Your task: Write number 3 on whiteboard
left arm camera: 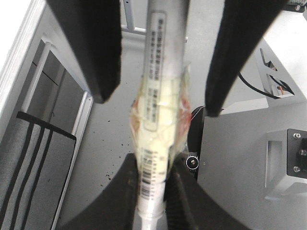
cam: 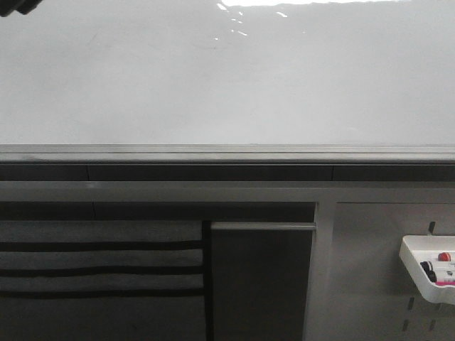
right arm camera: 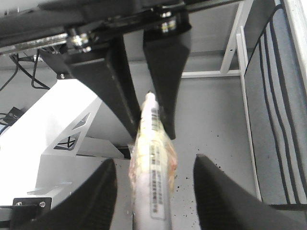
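Note:
The whiteboard (cam: pixel 213 85) fills the upper half of the front view, glossy and bare, with its grey rail (cam: pixel 213 153) below. No number 3 shows on it. Only the fingertips of a gripper show in the front view. My left gripper (left arm camera: pixel 152 167) is shut on a white marker (left arm camera: pixel 160 96) wrapped in yellowish tape. My right gripper (right arm camera: pixel 154 162) is open, with its fingers on either side of the same marker (right arm camera: pixel 152 191) and not touching it. The right gripper's black fingers (left arm camera: pixel 96 57) show wide apart in the left wrist view. The left gripper's fingers (right arm camera: pixel 165 72) pinch the marker's end in the right wrist view.
A grey pegboard panel (cam: pixel 370 270) at the lower right carries a white tray (cam: pixel 426 273) with markers. Grey fabric with black stripes (cam: pixel 99 263) hangs at the lower left. The dark fingertips of a gripper poke in at the top left corner.

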